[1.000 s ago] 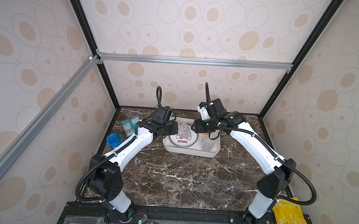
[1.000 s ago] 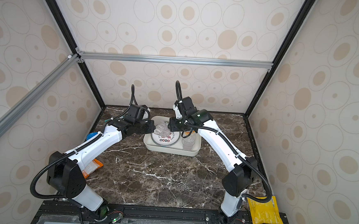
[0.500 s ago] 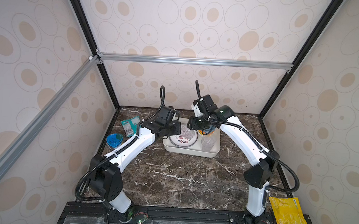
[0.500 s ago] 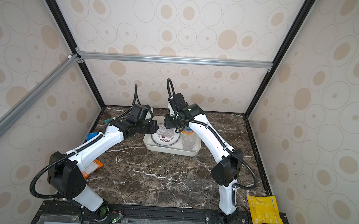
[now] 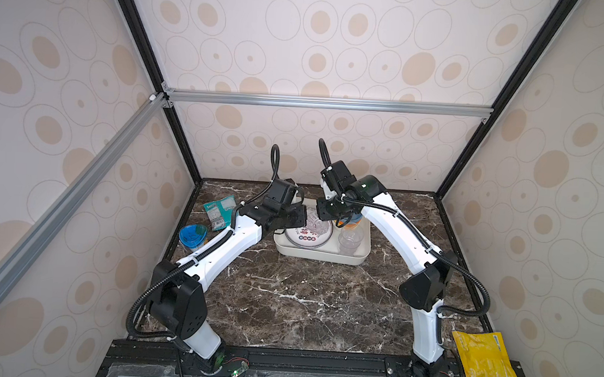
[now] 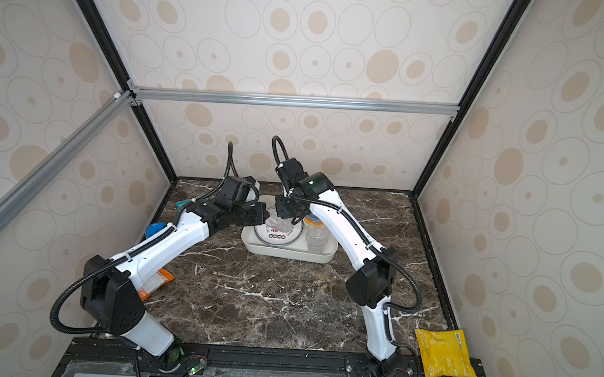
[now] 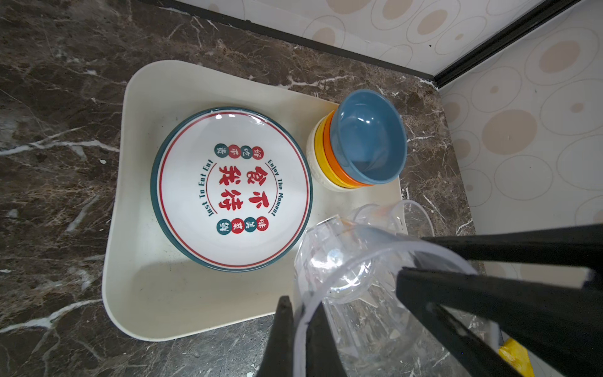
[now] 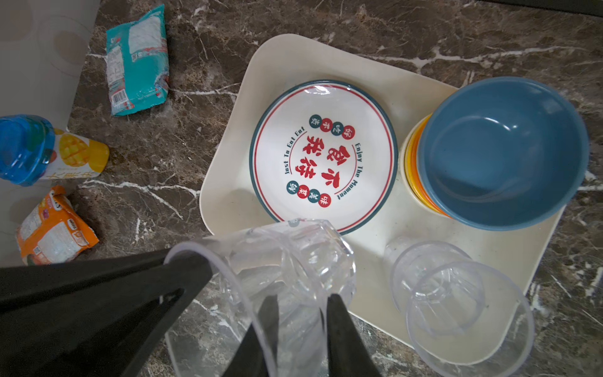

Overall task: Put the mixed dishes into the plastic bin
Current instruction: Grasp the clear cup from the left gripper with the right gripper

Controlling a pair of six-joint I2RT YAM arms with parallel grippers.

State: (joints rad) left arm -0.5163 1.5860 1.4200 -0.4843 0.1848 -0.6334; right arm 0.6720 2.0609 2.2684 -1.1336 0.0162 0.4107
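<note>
Together we are holding a clear cup (image 7: 342,261) tilted in the air over the white bin (image 7: 156,293) at the back of the worktop (image 5: 286,303). Our left hand (image 7: 300,313) is pinching one side of its rim tight, while our right hand (image 8: 301,303) is straddling the opposite side with a small gap showing between the fingers. Beneath it, a printed plate (image 7: 231,186) is lying flat in the bin, with stacked bowls (image 7: 368,143) and two nested cups (image 8: 450,293) sitting beside it.
</note>
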